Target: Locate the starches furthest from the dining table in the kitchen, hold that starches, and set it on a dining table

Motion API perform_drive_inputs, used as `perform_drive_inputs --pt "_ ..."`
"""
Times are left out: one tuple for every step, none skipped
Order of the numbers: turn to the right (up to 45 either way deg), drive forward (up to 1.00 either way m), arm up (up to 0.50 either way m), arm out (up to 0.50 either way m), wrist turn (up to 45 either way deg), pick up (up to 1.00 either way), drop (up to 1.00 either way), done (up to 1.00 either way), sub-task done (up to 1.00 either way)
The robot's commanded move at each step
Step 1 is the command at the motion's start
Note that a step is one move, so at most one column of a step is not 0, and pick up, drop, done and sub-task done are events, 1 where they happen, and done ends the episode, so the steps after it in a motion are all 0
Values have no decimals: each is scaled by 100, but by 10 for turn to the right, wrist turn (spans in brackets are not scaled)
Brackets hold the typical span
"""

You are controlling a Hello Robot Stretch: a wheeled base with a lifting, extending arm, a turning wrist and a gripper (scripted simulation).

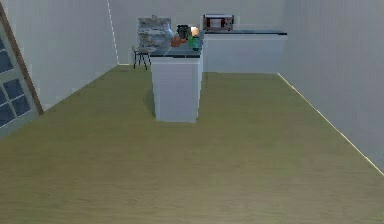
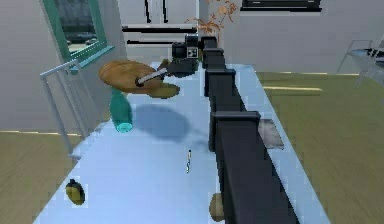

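Step in hand, by judgement: the last one, setting down. Brown oval loaf of bread (image 2: 122,74), taken for the task's starches, hanging at the far end of the gripper (image 2: 150,77), clear of the pale blue smooth tabletop (image 2: 150,185). Soft dark shadow (image 2: 165,122) cast apart from it on the surface, hence judged held aloft. Fingers' own stance: cannot tell, thin dark prongs against crust. Position of loaf: above the table's far half, toward its edge at the arm side view's left.

Next move, by judgement: lower the long dark square-section arm (image 2: 235,140) gently, down to contact between underside and bare surface, then leave the loaf there and draw back. Caution: teal glassy bottle (image 2: 121,112), upright, just below the loaf in the picture, near that same edge; tall and narrow, likely to topple if brushed. Safer to aim at the bare patch under the shadow.

Materials and shapes: loaf matt, rounded, paler tan on top, darker brown along its lower side; probably light and slightly yielding. Tabletop glossy, flat, hard. Thin silvery utensil (image 2: 189,160) lying mid-table just beside the arm. Small dark round object with a yellow spot (image 2: 75,190) near the corner at the view's bottom left; kind not clear. Metal-framed chair (image 2: 58,95) outside the left edge.

Forward view: white box-shaped island with dark top (image 1: 178,85), standing mid-room on olive floor (image 1: 200,170).
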Motion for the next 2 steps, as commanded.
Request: perform_drive_inputs --pt "0 0 0 0 360 0 0 0 0" --pt "0 0 -32 0 0 0 0 0 0"
